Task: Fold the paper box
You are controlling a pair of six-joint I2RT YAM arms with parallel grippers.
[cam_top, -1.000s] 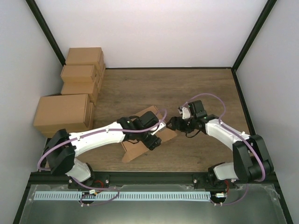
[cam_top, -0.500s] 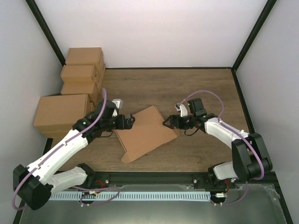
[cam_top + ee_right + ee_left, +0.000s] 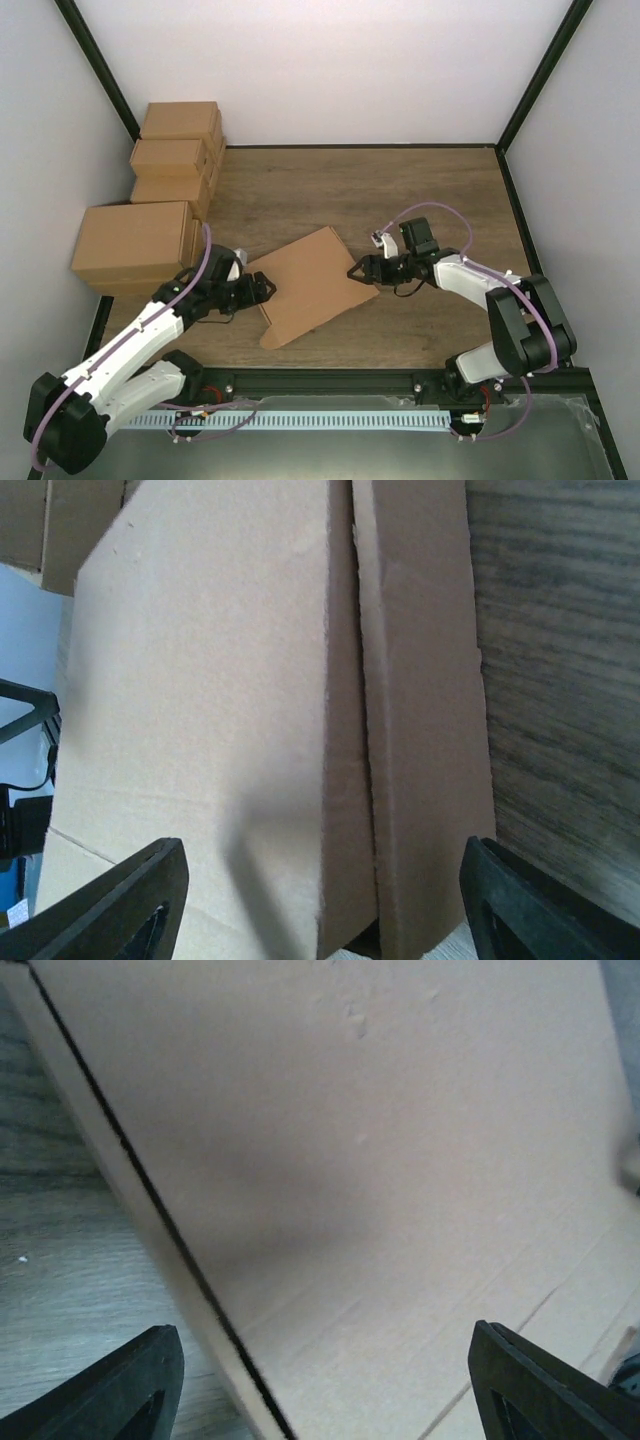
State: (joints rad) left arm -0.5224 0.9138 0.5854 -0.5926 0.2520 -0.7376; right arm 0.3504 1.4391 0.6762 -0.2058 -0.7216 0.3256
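The paper box (image 3: 310, 285) is a plain brown cardboard piece lying nearly flat on the wooden table, turned at an angle. My left gripper (image 3: 268, 287) is open at its left edge. In the left wrist view the cardboard (image 3: 380, 1160) fills the frame, with that gripper (image 3: 325, 1390) spread wide around its edge and holding nothing. My right gripper (image 3: 355, 272) is open at the box's right corner. In the right wrist view the top panel (image 3: 200, 730) and a folded side flap (image 3: 420, 730) lie between the open jaws of that gripper (image 3: 325, 905).
Three small brown cartons (image 3: 178, 155) are stacked at the back left, with a larger carton (image 3: 135, 245) in front of them, close to my left arm. White walls enclose the table. A black rail (image 3: 330, 380) runs along the near edge.
My left arm has pulled back off the top of the box and swung left, then come down to its left edge. My right gripper has moved slightly left to the box's right corner.
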